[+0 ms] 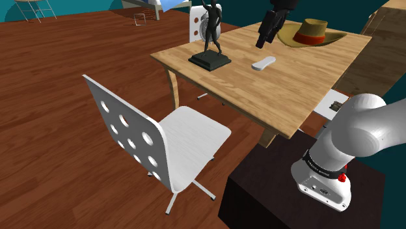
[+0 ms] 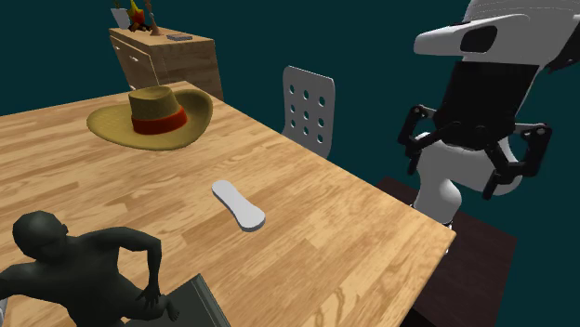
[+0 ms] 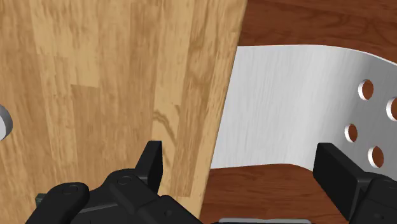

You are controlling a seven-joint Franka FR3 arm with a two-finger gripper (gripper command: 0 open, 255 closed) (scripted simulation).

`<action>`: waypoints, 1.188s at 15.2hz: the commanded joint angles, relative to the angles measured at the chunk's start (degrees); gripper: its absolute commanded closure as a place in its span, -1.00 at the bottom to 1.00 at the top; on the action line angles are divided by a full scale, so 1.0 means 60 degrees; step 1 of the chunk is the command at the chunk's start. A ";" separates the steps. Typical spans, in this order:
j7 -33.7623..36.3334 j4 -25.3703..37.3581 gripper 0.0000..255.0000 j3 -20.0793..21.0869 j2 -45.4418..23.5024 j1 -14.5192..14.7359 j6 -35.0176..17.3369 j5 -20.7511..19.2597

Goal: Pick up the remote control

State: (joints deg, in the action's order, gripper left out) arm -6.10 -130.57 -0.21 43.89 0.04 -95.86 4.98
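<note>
The remote control [image 1: 263, 63] is a flat, pale grey oblong lying on the wooden table [image 1: 306, 91], between a dark statue and a hat. It also lies mid-table in the second exterior view as the remote [image 2: 238, 204]. My black gripper [image 1: 263, 40] hangs open in the air above the table's edge on my side, higher than the remote and apart from it. In the second exterior view the gripper [image 2: 455, 176] hovers past the table's right edge. The wrist view has the gripper [image 3: 245, 168] with nothing between its fingers, over the table's edge [image 3: 216, 127]. A grey rounded end [image 3: 3, 121] pokes into view on the table.
A dark figure statue [image 1: 210, 39] on a square base and a tan hat [image 1: 311, 32] with a red band flank the remote. One white perforated chair [image 1: 156, 140] stands in front of the table, another [image 2: 309, 107] behind it. A wooden dresser [image 2: 167, 60] stands at the back.
</note>
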 commanded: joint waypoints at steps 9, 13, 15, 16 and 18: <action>-0.4078 -0.1005 -1.00 -0.2109 0.0314 0.0270 -0.0260 -0.1311; -0.6131 -0.1042 -1.00 -0.3237 -0.0050 0.0437 -0.0528 -0.2013; -0.7159 -0.0946 -1.00 -0.3811 -0.0361 0.0558 -0.0702 -0.2328; -0.7674 -0.0870 -1.00 -0.4101 -0.0548 0.0631 -0.0798 -0.2471; -0.8703 -0.0666 -1.00 -0.4691 -0.0977 0.0816 -0.1005 -0.2720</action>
State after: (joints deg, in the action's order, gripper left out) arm -54.65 -135.64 -26.41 39.57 4.33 -101.46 -10.52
